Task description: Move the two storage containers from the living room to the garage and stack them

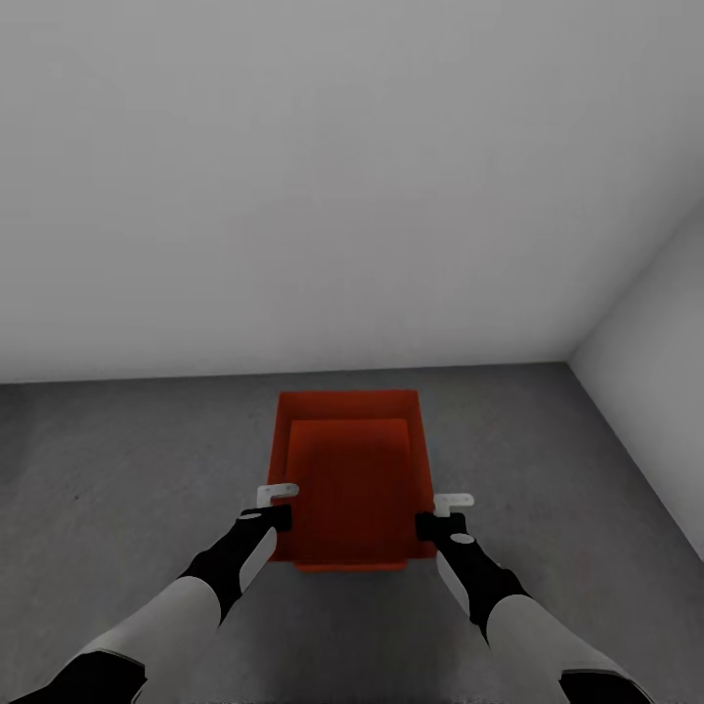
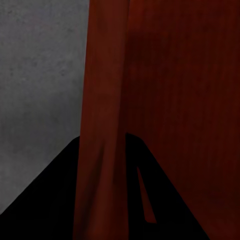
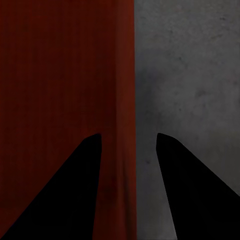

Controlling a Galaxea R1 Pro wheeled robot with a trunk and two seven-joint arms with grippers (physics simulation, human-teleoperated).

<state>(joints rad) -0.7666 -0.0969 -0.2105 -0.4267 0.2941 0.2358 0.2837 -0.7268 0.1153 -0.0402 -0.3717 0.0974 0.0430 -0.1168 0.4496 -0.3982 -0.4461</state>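
We saw one red-orange bin [image 1: 354,479] low over the dark concrete floor [image 1: 127,460] in the garage, near a corner where two plain light-grey walls [image 1: 342,176] met. Whether it touched the floor or hung just above it we could not tell. From the head view a second, slightly smaller rectangle showed inside the rim; we could not tell whether that was the bin's own bottom or a second bin nested in it.

The left gripper [image 1: 277,506] sat at the bin's left wall, near its near end, and the right gripper [image 1: 442,515] at the right wall, opposite it. In the left wrist view the left gripper [image 2: 102,190] had the red wall [image 2: 102,100] running between its dark fingers [image 2: 50,200], jaws narrow and closed on the wall. In the right wrist view the right gripper [image 3: 129,165] straddled the wall edge [image 3: 125,75], one finger [image 3: 70,195] inside the bin and the other over the floor [image 3: 190,75]; a visible gap remained, so those jaws stood apart and not clamped.
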